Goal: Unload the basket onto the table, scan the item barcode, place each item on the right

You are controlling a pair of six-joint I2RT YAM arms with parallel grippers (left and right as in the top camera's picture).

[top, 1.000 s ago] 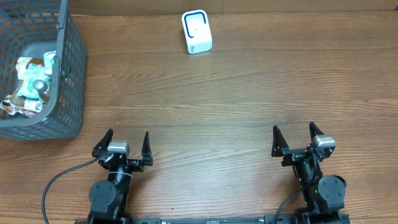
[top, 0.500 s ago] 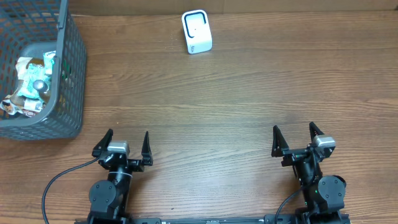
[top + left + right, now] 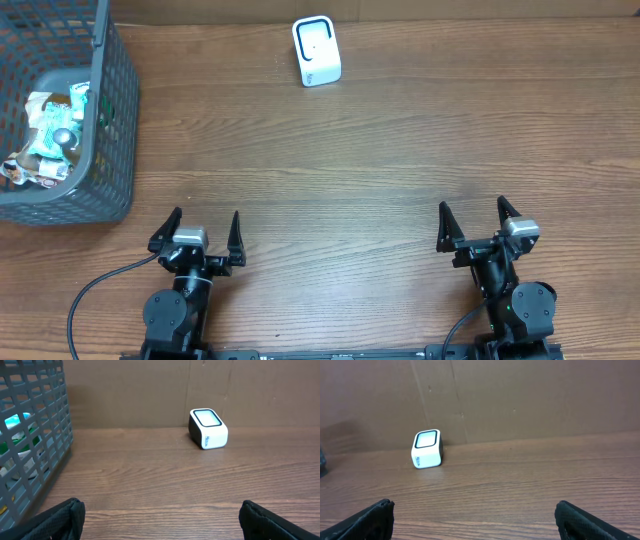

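Overhead: scanner (image 3: 316,51) in same place

Nothing has changed between the earlier overhead views and this one; no movement shows anywhere.

Wood-grain table (image 3: 400,150) meets a plain brown wall (image 3: 520,395).

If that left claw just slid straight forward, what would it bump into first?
Probably nothing on the table: the left gripper points between the basket and the white scanner, likely reaching the back wall first.
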